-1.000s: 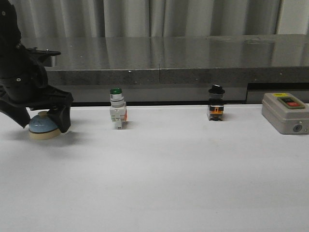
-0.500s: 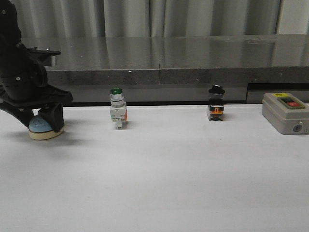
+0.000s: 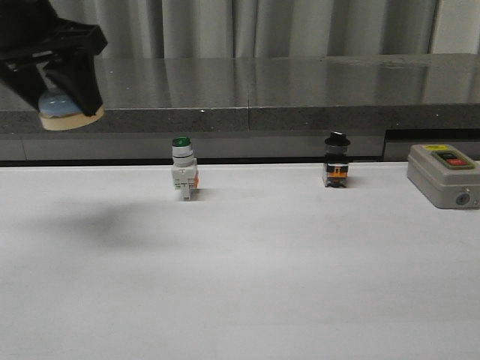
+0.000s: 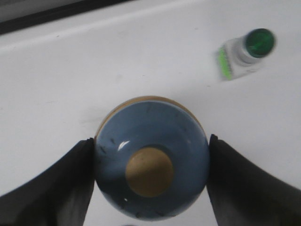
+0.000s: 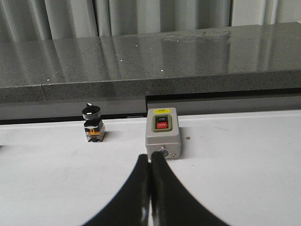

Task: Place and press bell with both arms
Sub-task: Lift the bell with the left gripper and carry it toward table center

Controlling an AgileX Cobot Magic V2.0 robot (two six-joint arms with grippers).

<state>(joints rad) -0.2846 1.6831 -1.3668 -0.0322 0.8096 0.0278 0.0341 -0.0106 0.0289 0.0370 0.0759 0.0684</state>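
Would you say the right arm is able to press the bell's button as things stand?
Probably not yet. The bell is held in the air by the left gripper at the far left, while the right gripper, shut, is raised near the grey box, far from it.

The front camera looks forward across the table (image 3: 247,277); the left wrist camera looks down at a slant, sharing the green-capped switch (image 3: 182,177) (image 4: 244,52) at 1 o'clock.
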